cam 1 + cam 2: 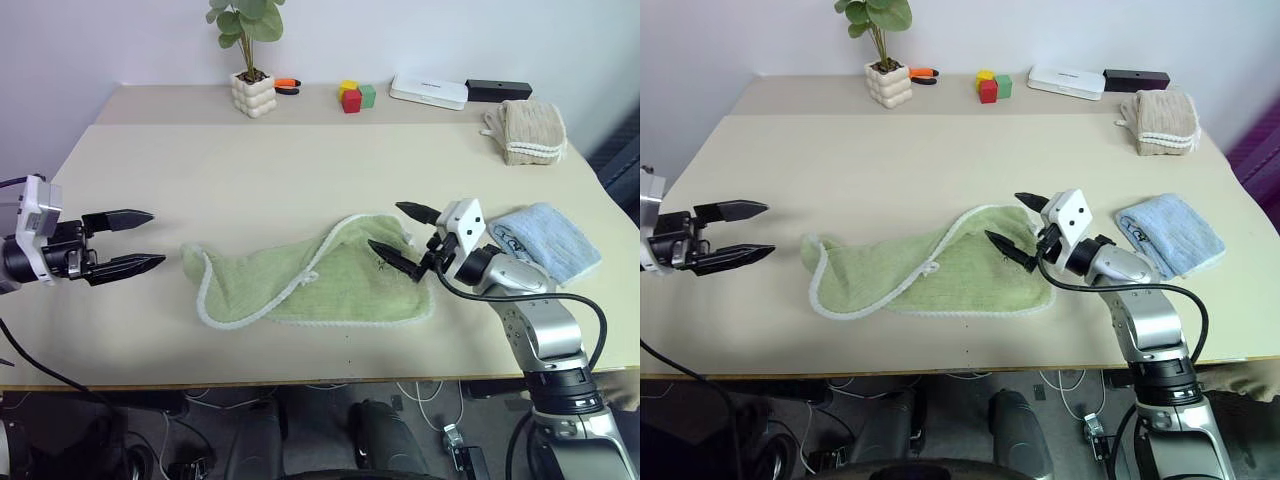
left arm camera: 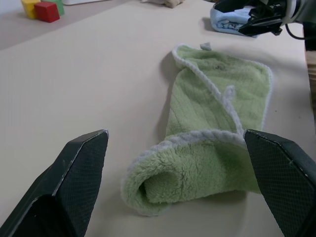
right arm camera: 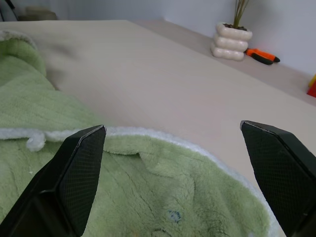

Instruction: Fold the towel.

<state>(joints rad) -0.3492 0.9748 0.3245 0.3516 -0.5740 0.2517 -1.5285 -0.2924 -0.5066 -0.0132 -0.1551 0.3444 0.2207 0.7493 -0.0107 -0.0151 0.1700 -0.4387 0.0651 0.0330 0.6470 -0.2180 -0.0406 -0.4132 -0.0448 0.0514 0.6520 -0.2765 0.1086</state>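
Lying crumpled and half folded on the near middle of the bench (image 1: 300, 160), the towel (image 1: 330, 285), light green, white edging curling over its left end. Left gripper (image 1: 135, 243) held wide, off the cloth, just left of the rolled left end. Right gripper (image 1: 405, 240) also wide, hovering at the towel's right edge, holding nothing.

Risks from here (judged, not seen): pinching only the top layer at the rolled left end, so the cloth unrolls unevenly instead of folding; right fingers snagging the loose edging or dragging the towel toward the light blue towel (image 1: 548, 238) just right of it; mismatched lifts twisting the fabric.

Shown from the left wrist: the rolled tube at the left end with its open mouth (image 2: 163, 185), hard to read from the head views. Shown from the right wrist: a small dark embroidered mark (image 3: 173, 216) close between the fingers. Shown from the head: the beige towel (image 1: 525, 130), plant pot (image 1: 252, 93) and coloured blocks (image 1: 355, 96) far back, well apart.
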